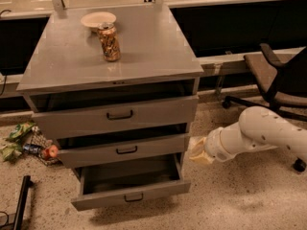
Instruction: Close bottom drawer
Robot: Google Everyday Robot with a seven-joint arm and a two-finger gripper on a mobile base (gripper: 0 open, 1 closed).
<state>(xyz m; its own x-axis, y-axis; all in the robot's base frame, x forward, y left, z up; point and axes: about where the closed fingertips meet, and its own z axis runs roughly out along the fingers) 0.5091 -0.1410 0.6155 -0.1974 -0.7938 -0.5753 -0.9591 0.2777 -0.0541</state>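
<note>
Gripper [196, 150] stationed just beside the right flank of the cabinet [144, 56], level with the middle drawer [122, 150]; clench or release cannot be told. Bottom drawer [132, 193] found pulled well out, below the gripper and across toward the cabinet front, its black pull [134, 197] untouched. Judged an approach stance: held low and offset, ready to come round onto the projecting front and push. Jar [109, 42] and bowl [98, 19] well above, on the top. No brand, label or writing legible.

Matt metal bottom drawer [158, 189], rough speckled floor [240, 202] — smooth pale hand [197, 151] beside cabinet [148, 56]
</note>
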